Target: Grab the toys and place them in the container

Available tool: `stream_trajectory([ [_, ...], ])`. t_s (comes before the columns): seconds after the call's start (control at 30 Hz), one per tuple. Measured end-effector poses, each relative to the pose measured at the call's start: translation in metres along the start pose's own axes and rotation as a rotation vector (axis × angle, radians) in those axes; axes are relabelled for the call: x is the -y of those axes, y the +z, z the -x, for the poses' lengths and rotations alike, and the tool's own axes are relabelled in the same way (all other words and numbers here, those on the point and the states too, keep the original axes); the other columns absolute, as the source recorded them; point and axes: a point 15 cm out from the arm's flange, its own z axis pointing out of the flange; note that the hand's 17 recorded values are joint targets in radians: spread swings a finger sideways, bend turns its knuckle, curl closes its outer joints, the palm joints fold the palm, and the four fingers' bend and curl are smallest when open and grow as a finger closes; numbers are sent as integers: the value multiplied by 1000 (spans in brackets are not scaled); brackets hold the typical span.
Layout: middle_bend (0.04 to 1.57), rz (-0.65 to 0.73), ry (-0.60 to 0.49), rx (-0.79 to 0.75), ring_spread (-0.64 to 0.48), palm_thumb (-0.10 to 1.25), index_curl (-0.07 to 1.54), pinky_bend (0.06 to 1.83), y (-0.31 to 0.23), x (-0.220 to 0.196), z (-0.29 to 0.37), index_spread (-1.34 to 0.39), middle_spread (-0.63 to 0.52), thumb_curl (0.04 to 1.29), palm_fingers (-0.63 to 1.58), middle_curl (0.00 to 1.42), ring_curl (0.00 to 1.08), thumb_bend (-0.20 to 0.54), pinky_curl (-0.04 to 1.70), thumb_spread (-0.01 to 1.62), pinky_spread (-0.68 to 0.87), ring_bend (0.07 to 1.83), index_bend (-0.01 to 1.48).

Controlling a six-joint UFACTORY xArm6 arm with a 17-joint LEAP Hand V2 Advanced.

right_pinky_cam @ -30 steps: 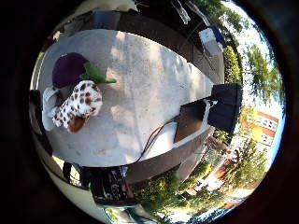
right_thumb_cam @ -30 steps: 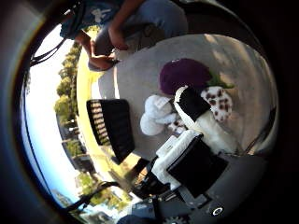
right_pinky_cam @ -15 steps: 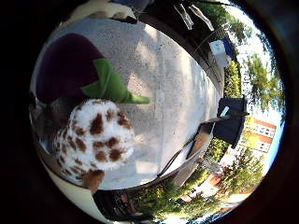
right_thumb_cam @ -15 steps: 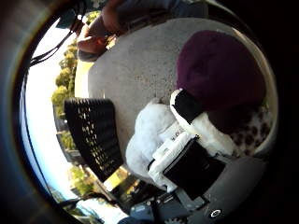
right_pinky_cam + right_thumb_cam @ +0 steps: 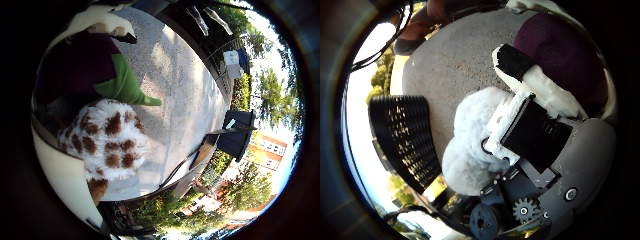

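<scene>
Thumb-side view only: black slatted container (image 5: 402,142) beside white plush toy (image 5: 470,145).

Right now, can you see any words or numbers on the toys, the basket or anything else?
None can be read.
Spotted plush dog: brown patches, no writing.
Purple plush toy: no label showing.
Black basket: only holes, no print.
Grey table: bare.
White tag on the black thing past the table: too small to read.
</scene>
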Motion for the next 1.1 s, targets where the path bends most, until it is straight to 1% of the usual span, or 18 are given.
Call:
stream_trajectory([
  [0.1, 964, 22, 7, 8, 35, 716, 397, 1268, 3, -7, -3, -482, -133, 447, 1155, 723, 630, -10, 465, 1054, 350, 1213, 456],
  [0.27, 1118, 89, 25, 29, -39, 917, 502, 1435, 6, -28, -9, -608, -166, 524, 1071, 832, 706, 34, 564, 1023, 271, 1308, 612],
  [0.37, 1175, 128, 43, 47, -69, 991, 580, 1506, 6, -42, -14, -675, -171, 569, 1015, 880, 743, 42, 617, 1027, 230, 1357, 665],
  [0.5, 1229, 142, 96, 84, -91, 1006, 678, 1555, -3, -58, -36, -740, -175, 607, 951, 925, 776, 18, 662, 1036, 196, 1407, 706],
  [0.57, 1259, 134, 107, 116, -100, 1023, 731, 1580, -18, -62, -41, -772, -175, 629, 921, 944, 790, 12, 683, 1043, 182, 1437, 707],
  [0.7, 1299, 131, 95, 213, -109, 1050, 829, 1620, -46, -69, -32, -825, -174, 665, 874, 967, 806, 3, 712, 1058, 162, 1479, 699],
  [0.83, 1340, 95, 80, 307, -115, 1071, 942, 1652, -95, -76, -28, -875, -172, 702, 829, 984, 818, -4, 740, 1076, 147, 1521, 674],
  [1.1, 1391, 2, 16, 339, -117, 1061, 1129, 1689, -195, -91, -29, -936, -168, 745, 779, 996, 823, -12, 771, 1102, 132, 1573, 615],
])
